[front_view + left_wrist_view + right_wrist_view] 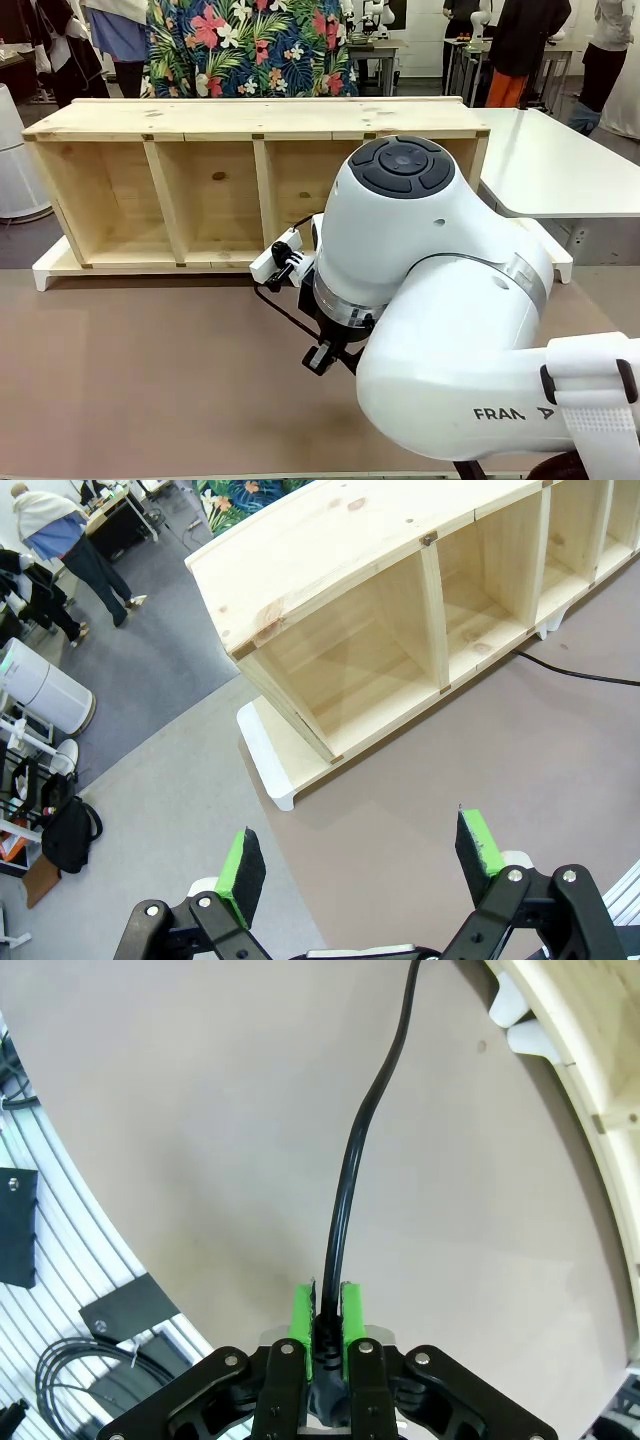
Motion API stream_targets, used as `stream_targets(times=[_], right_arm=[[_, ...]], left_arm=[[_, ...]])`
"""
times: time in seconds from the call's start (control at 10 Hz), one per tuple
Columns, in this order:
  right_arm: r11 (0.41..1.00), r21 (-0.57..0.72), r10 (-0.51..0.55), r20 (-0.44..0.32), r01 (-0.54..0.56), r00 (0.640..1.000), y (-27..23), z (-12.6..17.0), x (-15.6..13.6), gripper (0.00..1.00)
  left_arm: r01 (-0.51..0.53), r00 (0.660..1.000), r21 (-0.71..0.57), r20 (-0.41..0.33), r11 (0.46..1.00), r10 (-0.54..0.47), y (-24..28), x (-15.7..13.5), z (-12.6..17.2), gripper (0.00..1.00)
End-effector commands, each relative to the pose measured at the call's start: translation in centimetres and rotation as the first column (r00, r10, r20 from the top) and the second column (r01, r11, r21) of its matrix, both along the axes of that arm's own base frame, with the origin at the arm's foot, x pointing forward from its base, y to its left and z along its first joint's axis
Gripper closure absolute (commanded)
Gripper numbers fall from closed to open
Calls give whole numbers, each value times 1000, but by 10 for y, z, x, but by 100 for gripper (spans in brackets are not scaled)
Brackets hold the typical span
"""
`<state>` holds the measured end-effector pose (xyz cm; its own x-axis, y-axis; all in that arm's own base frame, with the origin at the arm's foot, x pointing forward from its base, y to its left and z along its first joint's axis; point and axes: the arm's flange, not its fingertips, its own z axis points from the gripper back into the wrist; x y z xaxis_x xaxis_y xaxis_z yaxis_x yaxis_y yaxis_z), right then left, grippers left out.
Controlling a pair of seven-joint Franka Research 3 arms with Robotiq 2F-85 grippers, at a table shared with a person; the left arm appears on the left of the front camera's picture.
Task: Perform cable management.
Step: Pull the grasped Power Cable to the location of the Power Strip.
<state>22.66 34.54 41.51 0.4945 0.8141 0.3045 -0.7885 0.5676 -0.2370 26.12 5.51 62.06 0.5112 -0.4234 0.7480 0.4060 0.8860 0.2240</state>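
The white right arm (440,330) looms nearest. The right wrist view adds the grip: right gripper (327,1292) clamped on the cable (365,1120), thin, black, running across the table (200,1160) toward the far shelf (600,1080). Left gripper (358,840) spread wide, empty.

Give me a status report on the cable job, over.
Left jaws open, empty. Right jaws shut on the cable, low over the table. Wooden shelf lying on its side just beyond.
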Motion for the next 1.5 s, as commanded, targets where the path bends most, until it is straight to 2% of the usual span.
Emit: stream_targets(times=[0.0, 0.2, 0.3, 0.4, 0.8, 1.1, 1.4], right_arm=[[1000, -1, 3, 0, -3, 1000, 0, 0, -1, 86], [1000, 0, 0, 0, 0, 1000, 0, 0, 0, 86], [998, -51, 20, -11, -21, 1000, -7, -10, -13, 86], [997, -81, -12, -28, 9, 1000, -22, -15, -24, 86], [989, -59, -134, 45, 137, 990, -79, -1, -56, 86], [957, 13, -289, 73, 288, 955, -150, 10, -68, 86], [908, 99, -414, 52, 408, 909, -207, 17, -63, 86]], left_arm=[[-15, 1000, -11, 9, 1000, 15, -1, 3, 1, 0], [-15, 1000, -11, 9, 1000, 15, -1, 3, 1, 0], [-15, 1000, -11, 9, 1000, 15, -1, 3, 1, 0], [-15, 1000, -11, 9, 1000, 15, -1, 3, 1, 0], [-15, 1000, -11, 9, 1000, 15, -1, 3, 1, 0], [-15, 1000, -11, 9, 1000, 15, -1, 3, 1, 0], [-15, 1000, -11, 9, 1000, 15, -1, 3, 1, 0]])
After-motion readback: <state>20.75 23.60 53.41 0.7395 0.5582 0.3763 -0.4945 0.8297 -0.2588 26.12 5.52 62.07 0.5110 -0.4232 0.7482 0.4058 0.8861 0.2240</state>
